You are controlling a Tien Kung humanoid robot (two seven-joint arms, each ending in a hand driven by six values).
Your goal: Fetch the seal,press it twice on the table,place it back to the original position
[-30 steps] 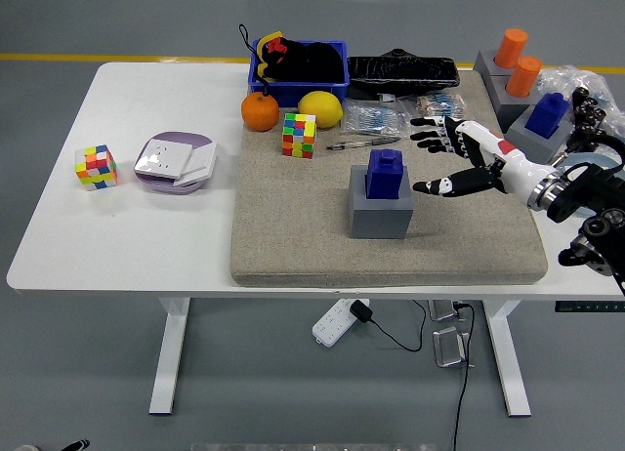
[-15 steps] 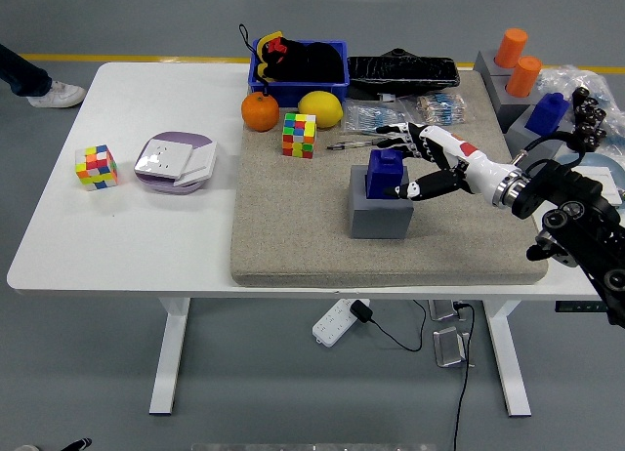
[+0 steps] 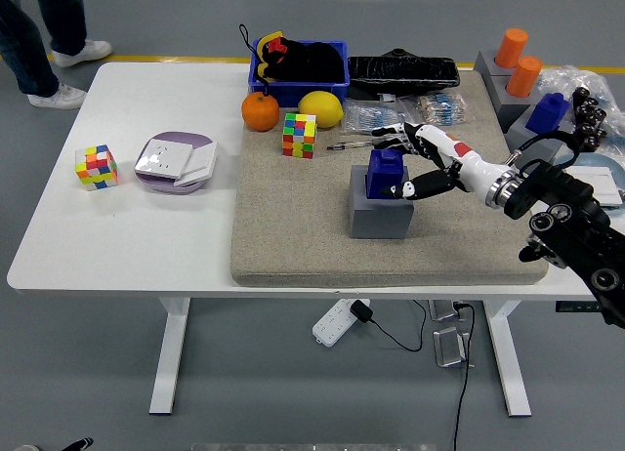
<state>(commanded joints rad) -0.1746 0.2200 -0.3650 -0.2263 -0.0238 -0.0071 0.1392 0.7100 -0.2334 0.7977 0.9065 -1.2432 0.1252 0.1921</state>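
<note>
On grey block [image 3: 379, 217], blue seal [image 3: 387, 172], right hand [image 3: 422, 161] spread beside it

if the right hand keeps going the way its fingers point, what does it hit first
Most likely the blue seal on its grey base: the right hand, fingers spread, points left right beside it, though depth is hard to judge.

person [image 3: 39, 31] cut off at top edge

Blue seal [image 3: 387, 172] upright on grey base [image 3: 379, 217]
</note>
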